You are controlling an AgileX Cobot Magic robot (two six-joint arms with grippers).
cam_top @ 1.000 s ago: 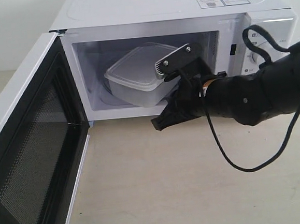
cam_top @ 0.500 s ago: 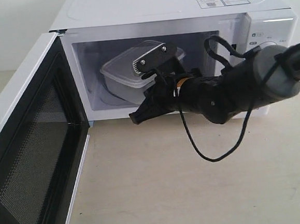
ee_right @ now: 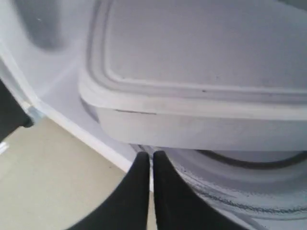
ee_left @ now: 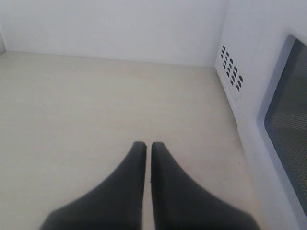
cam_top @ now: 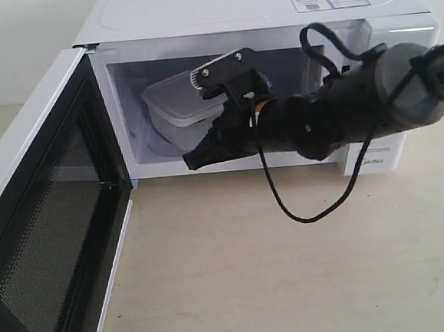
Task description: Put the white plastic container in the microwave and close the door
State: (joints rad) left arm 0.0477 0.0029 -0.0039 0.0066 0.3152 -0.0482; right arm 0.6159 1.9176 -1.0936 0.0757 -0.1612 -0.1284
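microwave (cam_top: 232,4): a white box at the back of the desk (cam_top: 254,279), cavity open toward the room, 2 stickers (cam_top: 328,0) on its top.
door (cam_top: 50,226): swung wide out to the left, its black inner frame and mesh window facing inward.
white plastic container (cam_top: 167,105): inside the cavity with its lid on, sitting on the glass turntable (ee_right: 230,179), in the left half and turned at an angle to the opening.
right gripper (cam_top: 192,163): at the mouth of the cavity, low over the front sill, just in front of the container and below its lid.
right fingers (ee_right: 139,191): fully shut, holding nothing; I cannot tell whether the tips touch the container's front wall.
left gripper (ee_left: 145,144): not seen from where I stand; its own camera shows it over bare desk beside the door's outer face.
left fingers (ee_left: 120,191): a narrow slit, nothing between them.
cable (cam_top: 287,207): a black loop hanging from the right arm toward the desk.
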